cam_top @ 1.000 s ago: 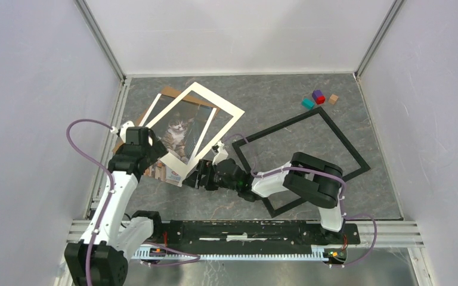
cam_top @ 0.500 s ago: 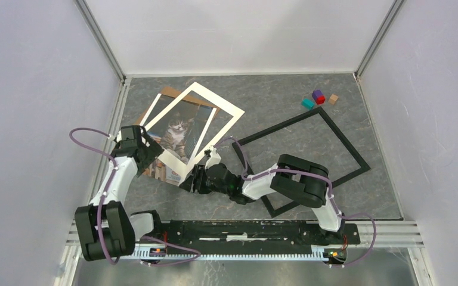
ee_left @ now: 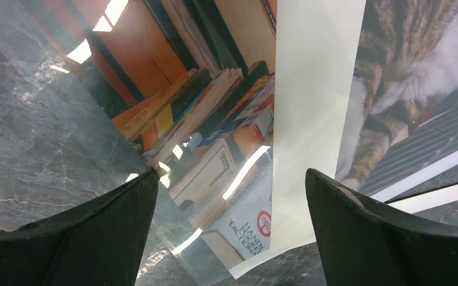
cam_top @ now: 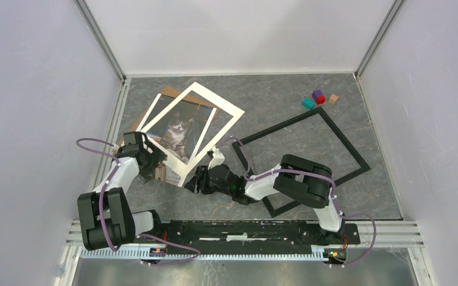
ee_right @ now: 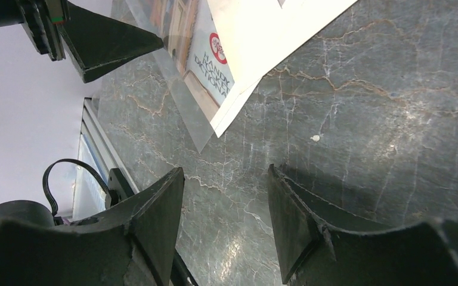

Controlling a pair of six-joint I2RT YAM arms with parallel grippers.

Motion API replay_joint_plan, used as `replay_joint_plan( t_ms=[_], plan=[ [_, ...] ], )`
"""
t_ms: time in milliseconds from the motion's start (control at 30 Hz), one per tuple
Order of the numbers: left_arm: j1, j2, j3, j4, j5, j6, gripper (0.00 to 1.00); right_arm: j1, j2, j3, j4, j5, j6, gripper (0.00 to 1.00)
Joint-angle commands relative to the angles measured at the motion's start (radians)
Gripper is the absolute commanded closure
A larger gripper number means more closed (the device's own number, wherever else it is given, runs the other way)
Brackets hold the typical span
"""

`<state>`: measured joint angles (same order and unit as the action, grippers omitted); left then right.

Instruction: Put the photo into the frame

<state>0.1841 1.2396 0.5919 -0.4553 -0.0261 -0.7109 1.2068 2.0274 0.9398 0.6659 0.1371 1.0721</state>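
Observation:
The photo (cam_top: 177, 132), a cat print with bookshelves, lies at the left under the white mat border (cam_top: 222, 107) and a clear sheet. The black frame (cam_top: 340, 136) lies empty to its right. My left gripper (cam_top: 151, 161) is open, low over the photo's near corner; in the left wrist view its fingers (ee_left: 231, 179) straddle the photo (ee_left: 214, 143) and a mat strip (ee_left: 310, 119). My right gripper (cam_top: 194, 181) is open and empty over bare table (ee_right: 225, 173), just short of the photo's corner (ee_right: 210, 59).
A brown backing board (cam_top: 168, 93) pokes out behind the mat. The clear sheet's corner (ee_right: 192, 128) overhangs the photo. Teal (cam_top: 308, 103), purple-and-red (cam_top: 318, 96) and tan (cam_top: 333, 99) blocks sit at the far right. Metal rails edge the table.
My left arm has folded back toward its base and its gripper has slid nearer along the photo's near-left edge. My right gripper has moved slightly lower.

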Motion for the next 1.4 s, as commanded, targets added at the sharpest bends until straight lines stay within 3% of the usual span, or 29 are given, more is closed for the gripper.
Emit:
replay_joint_plan(
  t_ms=[0,333,867,1133,1233,1367],
  plan=[
    [0.005,0.042,-0.013,0.037,0.022,-0.051,0.0,-0.006,-0.029,-0.023,0.038,0.014,-0.009,0.4],
    [-0.006,0.109,-0.035,0.061,0.155,-0.061,0.0,-0.038,-0.06,-0.102,0.081,0.015,0.009,0.4],
    [-0.172,0.099,0.009,0.055,0.327,0.001,0.0,-0.116,-0.143,-0.249,0.15,-0.016,0.047,0.4],
    [-0.173,-0.123,0.063,-0.009,0.127,-0.006,0.0,-0.163,-0.123,-0.231,0.139,-0.045,0.053,0.4],
    [-0.171,-0.093,0.077,0.051,0.058,-0.067,0.0,-0.167,-0.11,-0.197,0.116,-0.051,0.047,0.4],
    [-0.172,0.063,0.157,0.099,0.104,-0.055,0.0,-0.167,-0.085,-0.167,0.102,-0.07,0.048,0.4]
  ],
)
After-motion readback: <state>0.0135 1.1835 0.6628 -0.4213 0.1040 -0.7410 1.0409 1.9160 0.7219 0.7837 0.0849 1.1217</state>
